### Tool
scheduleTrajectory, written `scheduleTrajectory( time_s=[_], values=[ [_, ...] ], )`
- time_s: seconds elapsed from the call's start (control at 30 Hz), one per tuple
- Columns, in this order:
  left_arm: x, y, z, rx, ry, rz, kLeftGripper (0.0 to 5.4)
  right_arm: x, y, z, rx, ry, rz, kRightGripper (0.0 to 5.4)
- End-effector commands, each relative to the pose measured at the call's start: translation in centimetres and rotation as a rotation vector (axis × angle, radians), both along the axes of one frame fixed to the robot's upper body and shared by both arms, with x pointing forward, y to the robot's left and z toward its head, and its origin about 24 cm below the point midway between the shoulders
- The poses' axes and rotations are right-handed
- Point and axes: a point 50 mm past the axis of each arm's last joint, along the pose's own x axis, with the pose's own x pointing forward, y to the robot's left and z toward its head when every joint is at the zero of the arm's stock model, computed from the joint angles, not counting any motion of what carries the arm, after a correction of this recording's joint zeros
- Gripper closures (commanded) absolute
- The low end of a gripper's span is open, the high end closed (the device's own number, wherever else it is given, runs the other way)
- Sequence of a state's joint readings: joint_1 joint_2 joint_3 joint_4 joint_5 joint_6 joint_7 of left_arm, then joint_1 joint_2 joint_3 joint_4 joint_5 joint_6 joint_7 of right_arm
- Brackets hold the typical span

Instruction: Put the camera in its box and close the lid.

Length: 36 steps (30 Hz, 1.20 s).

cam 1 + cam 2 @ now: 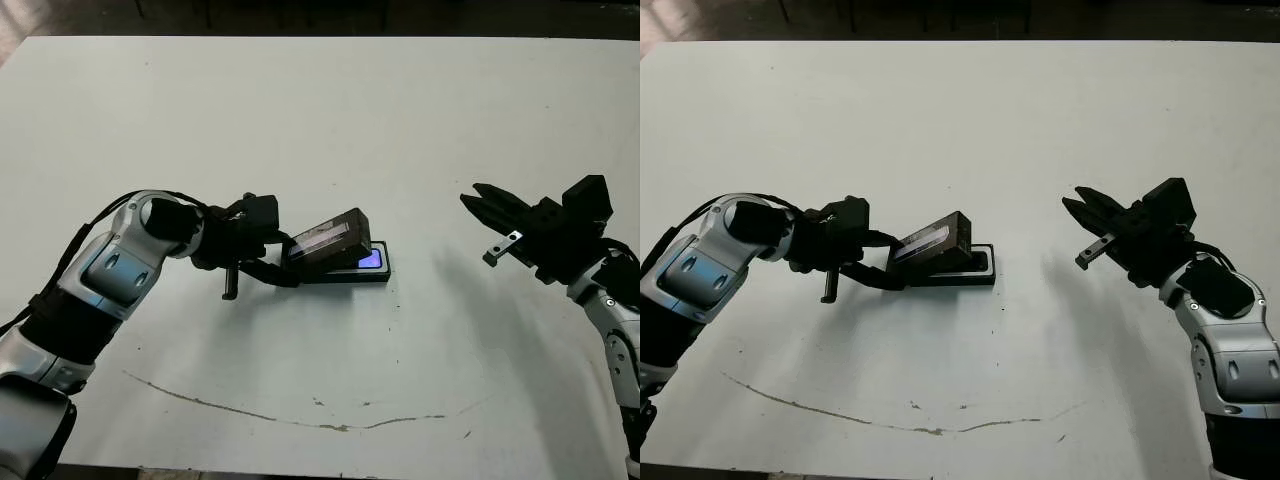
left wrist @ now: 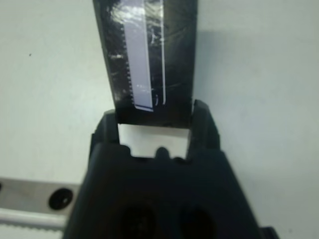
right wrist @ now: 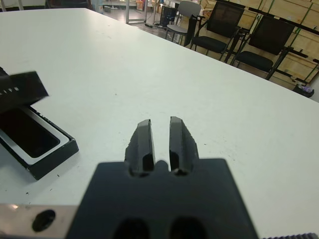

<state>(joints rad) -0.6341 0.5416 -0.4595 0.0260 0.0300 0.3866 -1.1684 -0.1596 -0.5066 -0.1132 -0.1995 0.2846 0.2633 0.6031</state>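
The box (image 1: pixel 345 276), a shallow black tray, lies flat at the table's middle. Inside it sits the camera (image 1: pixel 370 260), of which only the blue-purple end shows past the lid. My left gripper (image 1: pixel 284 260) is shut on the near end of the lid (image 1: pixel 330 238), which tilts over the box's left part with its far end raised. In the left wrist view the fingers (image 2: pixel 203 124) clamp the lid (image 2: pixel 149 59) by its sides, pale stripe up. My right gripper (image 1: pixel 483 204) hovers to the right of the box, slightly open and holding nothing. Its wrist view shows the box (image 3: pixel 59 148).
A thin brownish scuff line (image 1: pixel 300 415) curves across the table near the front edge. Dark office chairs (image 3: pixel 219 25) stand beyond the table's far side in the right wrist view. White tabletop (image 1: pixel 320 120) stretches behind the box.
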Motion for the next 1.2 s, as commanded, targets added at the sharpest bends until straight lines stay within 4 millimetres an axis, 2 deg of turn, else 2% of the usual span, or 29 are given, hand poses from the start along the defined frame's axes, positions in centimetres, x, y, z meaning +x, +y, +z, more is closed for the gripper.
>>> scheduleTrajectory(
  time_s=[0.03, 0.63, 1.2],
  values=[
    [-1.0, -1.0, -2.9, 0.057, 0.139, 0.024, 4.77, -0.3, -0.2, -0.7, -0.008, 0.028, -0.005, 5.40],
    [-1.0, -3.9, -3.1, 0.156, 0.202, 0.125, 4.77, -0.4, -0.7, -0.5, -0.029, 0.026, -0.022, 5.40],
    [-1.2, -4.9, -2.8, 0.169, 0.161, 0.093, 4.77, -0.4, -0.5, -0.7, -0.013, 0.025, -0.018, 5.40]
  ],
)
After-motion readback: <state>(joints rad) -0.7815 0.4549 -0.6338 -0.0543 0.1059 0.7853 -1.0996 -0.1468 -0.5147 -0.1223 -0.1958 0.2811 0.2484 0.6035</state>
